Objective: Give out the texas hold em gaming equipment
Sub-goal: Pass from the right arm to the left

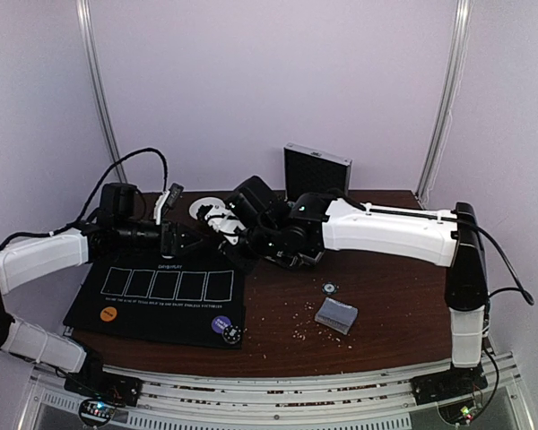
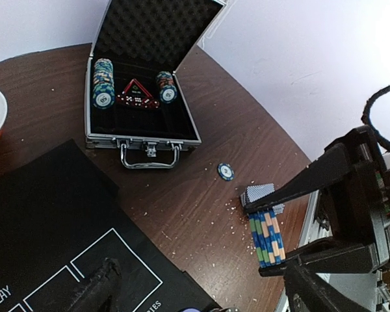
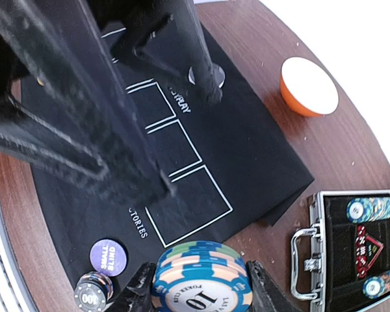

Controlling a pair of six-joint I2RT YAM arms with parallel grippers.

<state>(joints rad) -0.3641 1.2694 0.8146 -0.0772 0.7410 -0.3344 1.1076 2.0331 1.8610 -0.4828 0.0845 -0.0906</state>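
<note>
R gripper (image 3: 201,287) clamped on chip stack (image 3: 201,270) held up by mat (image 3: 247,149) edge, L gripper (image 2: 201,292) wide open & empty; we'd lower level, seat stack flat, release slowly to avoid toppling

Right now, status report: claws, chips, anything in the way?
Left claw open, empty, over black printed mat. Right claw shut on stack of blue-green-tan striped poker chips, held above the mat. Both close together; watch clearance.

Brown table (image 1: 386,287) carries black mat (image 1: 166,322), open case (image 2: 104,141), bowl (image 3: 309,84), card deck (image 1: 336,315), lone chip (image 2: 225,171).
</note>
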